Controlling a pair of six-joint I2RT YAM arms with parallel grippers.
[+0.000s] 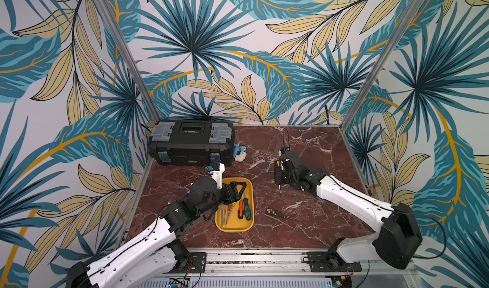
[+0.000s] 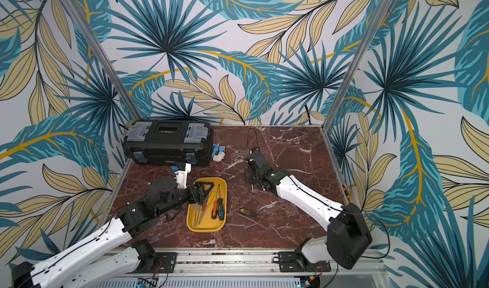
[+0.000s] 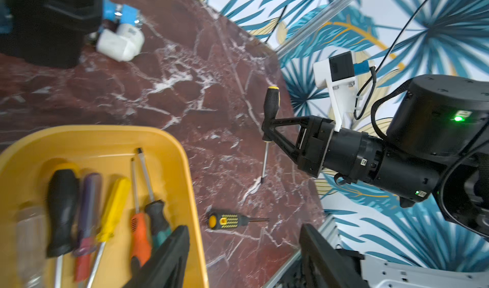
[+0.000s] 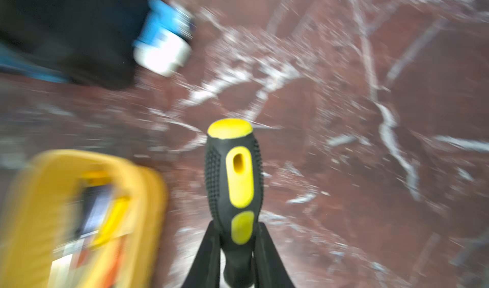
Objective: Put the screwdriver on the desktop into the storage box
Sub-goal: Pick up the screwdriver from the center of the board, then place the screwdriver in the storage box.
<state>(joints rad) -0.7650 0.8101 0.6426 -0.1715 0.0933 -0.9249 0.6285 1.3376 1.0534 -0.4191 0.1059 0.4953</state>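
Right end effector (image 4: 236, 228) pinches black-and-yellow-handled screwdriver (image 4: 239, 175) above red marble bench (image 1: 304, 141) — unboxed | left end effector (image 3: 243, 262) spread over shallow yellow-orange plastic storage box (image 1: 234, 229), several screwdrivers (image 1: 241, 207) inside | stubby yellow-and-black screwdriver (image 1: 274, 212) beside it — pending

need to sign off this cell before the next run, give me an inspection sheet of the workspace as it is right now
surface: desktop marbled red-brown, no spill seen.
job's things: storage box holds the stored screwdrivers; loose screwdriver lies on the desktop on the right arm's side of the box; held screwdriver hangs shaft down, tip contact cannot be told.
clutter: black toolbox closed at the back; blue-and-white parts beside it.
grippers: left gripper open, empty, over the box; right gripper shut on the held screwdriver's handle.
cables: black cable loops at the right wrist.
surroundings: leaf-patterned walls, aluminium posts; nobody seen.
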